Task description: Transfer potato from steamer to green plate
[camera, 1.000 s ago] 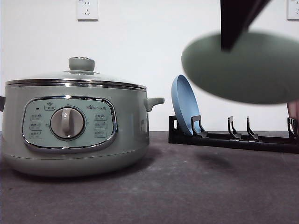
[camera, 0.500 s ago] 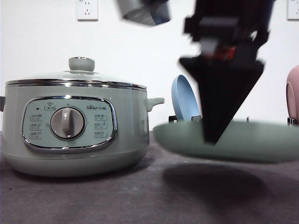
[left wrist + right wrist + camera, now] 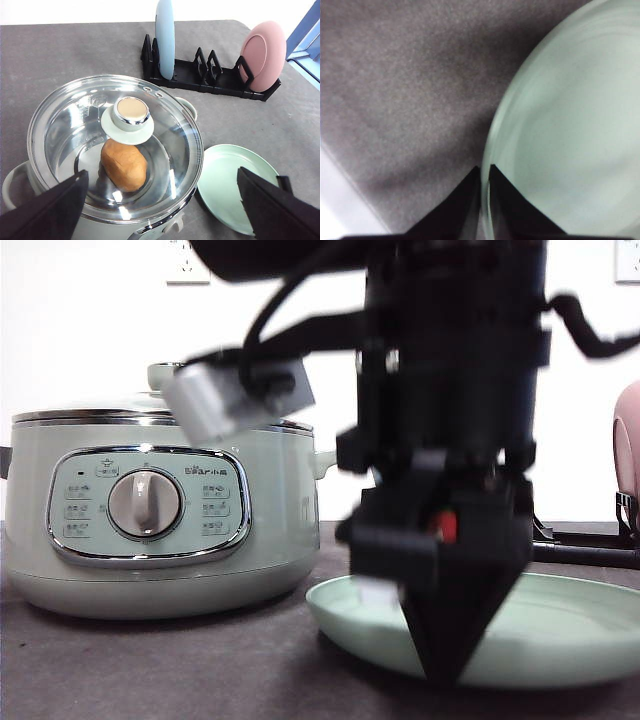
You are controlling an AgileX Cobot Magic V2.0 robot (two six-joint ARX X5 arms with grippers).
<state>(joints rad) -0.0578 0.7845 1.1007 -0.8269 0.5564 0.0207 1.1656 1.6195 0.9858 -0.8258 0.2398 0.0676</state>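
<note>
Your right gripper (image 3: 485, 172) pinches the rim of the green plate (image 3: 560, 625), which lies flat on the table (image 3: 150, 665) just beside the steamer (image 3: 160, 510), your left gripper (image 3: 160, 200) spread wide above the lid (image 3: 75, 130), potato (image 3: 124, 165) inside the steamer under the glass.

Right gripper (image 3: 440, 665) low, pointing down, fingers (image 3: 512, 210) pinched on the green plate (image 3: 560, 625) rim; left gripper (image 3: 165, 210) spread wide.

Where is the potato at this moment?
In the left wrist view the potato lies inside the steamer, under its closed glass lid just below the lid's knob; the green plate sits empty beside the steamer.
</note>
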